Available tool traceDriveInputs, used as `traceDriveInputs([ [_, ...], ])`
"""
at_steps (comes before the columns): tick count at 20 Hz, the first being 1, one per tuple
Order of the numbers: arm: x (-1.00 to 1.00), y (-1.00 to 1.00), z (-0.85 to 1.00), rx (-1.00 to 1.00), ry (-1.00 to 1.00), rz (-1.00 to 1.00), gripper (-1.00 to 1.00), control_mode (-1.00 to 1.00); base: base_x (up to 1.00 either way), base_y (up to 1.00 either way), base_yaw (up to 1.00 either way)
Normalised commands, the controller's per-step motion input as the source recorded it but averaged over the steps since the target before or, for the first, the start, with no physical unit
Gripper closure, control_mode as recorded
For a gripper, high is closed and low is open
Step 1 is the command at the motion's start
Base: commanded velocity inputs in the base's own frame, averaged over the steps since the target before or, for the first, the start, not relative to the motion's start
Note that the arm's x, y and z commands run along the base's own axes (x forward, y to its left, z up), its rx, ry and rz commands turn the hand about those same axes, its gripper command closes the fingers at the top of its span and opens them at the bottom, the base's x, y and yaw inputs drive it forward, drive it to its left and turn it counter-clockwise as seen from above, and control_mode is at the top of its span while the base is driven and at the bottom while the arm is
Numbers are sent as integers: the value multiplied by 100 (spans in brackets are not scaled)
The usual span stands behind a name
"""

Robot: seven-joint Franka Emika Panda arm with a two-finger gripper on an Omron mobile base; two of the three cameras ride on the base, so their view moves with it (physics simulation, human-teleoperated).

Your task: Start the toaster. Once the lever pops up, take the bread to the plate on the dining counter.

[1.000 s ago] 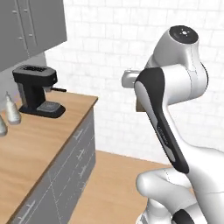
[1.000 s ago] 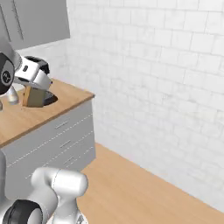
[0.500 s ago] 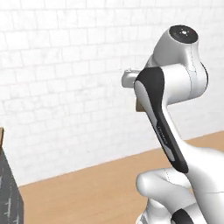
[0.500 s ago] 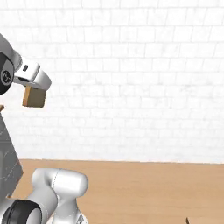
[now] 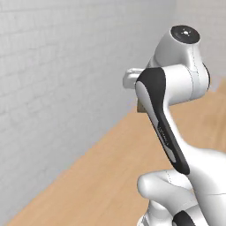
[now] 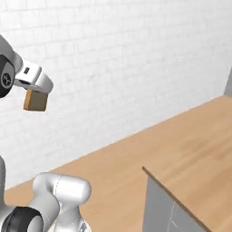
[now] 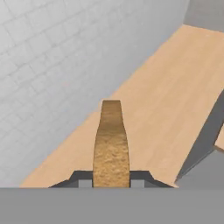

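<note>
Currently, carry phase
Gripper (image 6: 37,96): jaws closed on the bread, raised high at the left of the right base view
Bread (image 6: 36,100): golden-brown slice hanging below the hand, in the air, well above the floor; seen edge-on between the finger tips in the hand view (image 7: 111,146)
Backdrop: white brick wall (image 6: 122,59) behind, wood floor (image 6: 136,158) below
Dining counter (image 6: 199,158): light wood top, near right, grey side panel
</note>
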Motion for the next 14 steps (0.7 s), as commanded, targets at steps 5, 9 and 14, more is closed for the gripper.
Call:
traceDriveInputs([
  [5,0,0,0,0,0,0,100,100,0,6,-90],
  [9,0,0,0,0,0,0,100,100,5,40,-79],
  [14,0,0,0,0,0,0,100,100,35,91,-57],
])
